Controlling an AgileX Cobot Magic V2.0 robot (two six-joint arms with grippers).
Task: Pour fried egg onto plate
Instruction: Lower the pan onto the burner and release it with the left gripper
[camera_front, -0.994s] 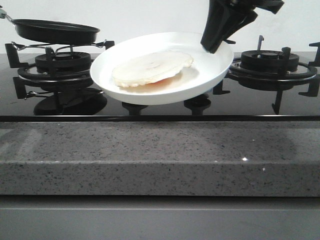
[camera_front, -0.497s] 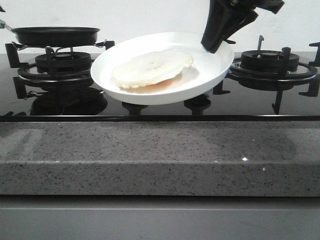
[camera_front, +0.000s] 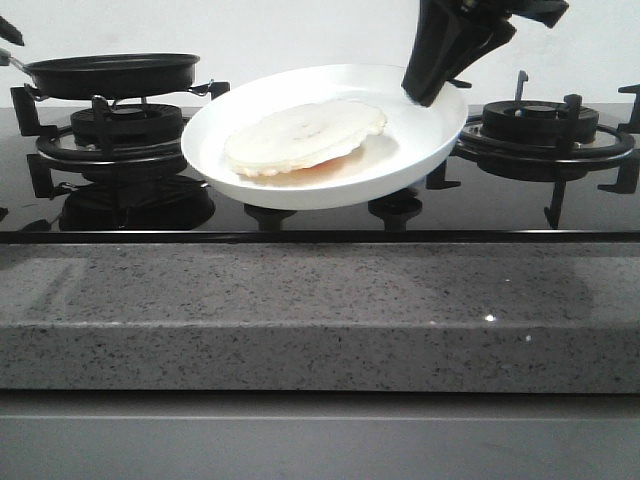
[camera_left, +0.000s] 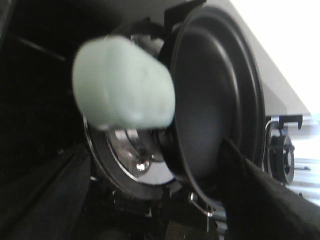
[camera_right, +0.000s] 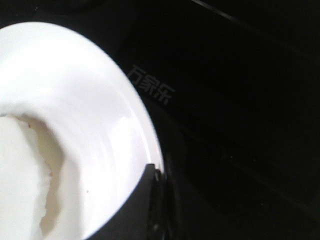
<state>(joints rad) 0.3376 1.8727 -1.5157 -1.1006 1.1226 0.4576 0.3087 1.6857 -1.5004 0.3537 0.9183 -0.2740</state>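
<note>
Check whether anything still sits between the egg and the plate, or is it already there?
Nothing visible stands in the way: the fried egg already lies flat inside the plate, which the right gripper holds tilted above the stove by its far rim. The empty black pan sits apart on the left burner.

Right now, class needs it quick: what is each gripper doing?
Left gripper: open wide, whether closing cannot be told; the pan handle lies between its fingers.
Right gripper: shut on the plate rim, egg aboard.
</note>
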